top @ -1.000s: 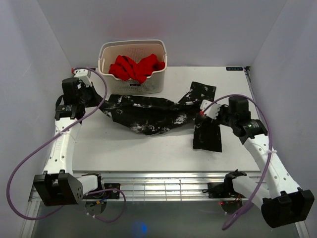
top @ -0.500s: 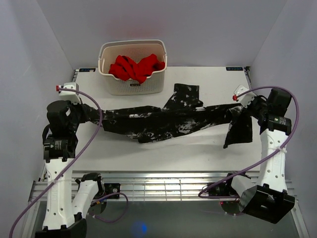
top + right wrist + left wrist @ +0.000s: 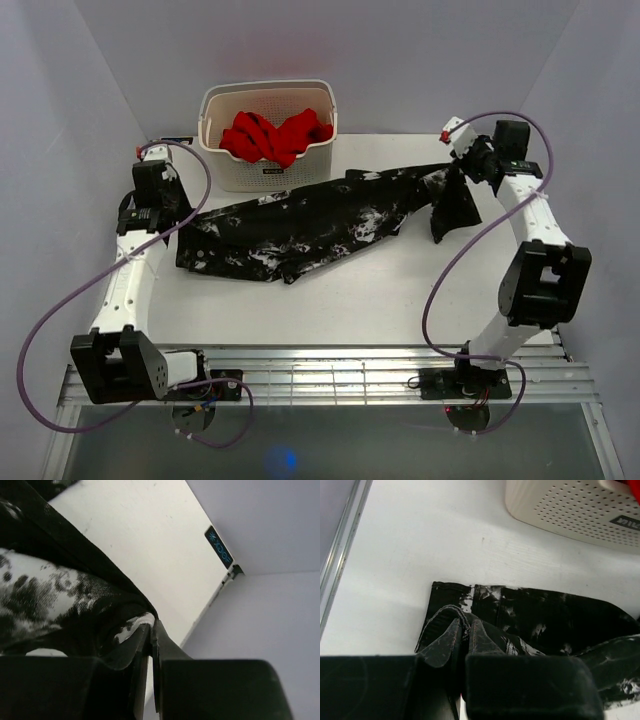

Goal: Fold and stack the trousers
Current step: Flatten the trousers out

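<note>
- My left gripper [image 3: 465, 630] is clamped on a hem edge of the trousers [image 3: 545, 615]. The wrist view shows a fold of black speckled cloth pinched between the two fingers.
- From above, the left gripper [image 3: 185, 222] sits to the left of the basket [image 3: 268, 172] and nearer the arm bases than its front wall.
- My right gripper [image 3: 151, 630] is closed tight, with a bit of the trousers [image 3: 50, 595] nipped at the fingertips.
- In the overhead view the right gripper [image 3: 462, 168] is well to the right of the basket, about level with its front wall.
- The trousers [image 3: 310, 225] stretch between the two grips in one long band in front of the basket. The left end is nearer the bases and the right end farther back.
- A loose flap of cloth hangs from the right grip, on the side away from the basket.
- I can't tell how much of the middle rests on the table [image 3: 350, 295].
- The basket is cream and perforated, and it stands at the back of the table. It holds a bright red garment [image 3: 275, 135], bunched up and reaching about to the rim.
- My count is one basket, one red bundle in it — I can't say whether that's a single piece — one pair of trousers, and two grippers, both holding them.
</note>
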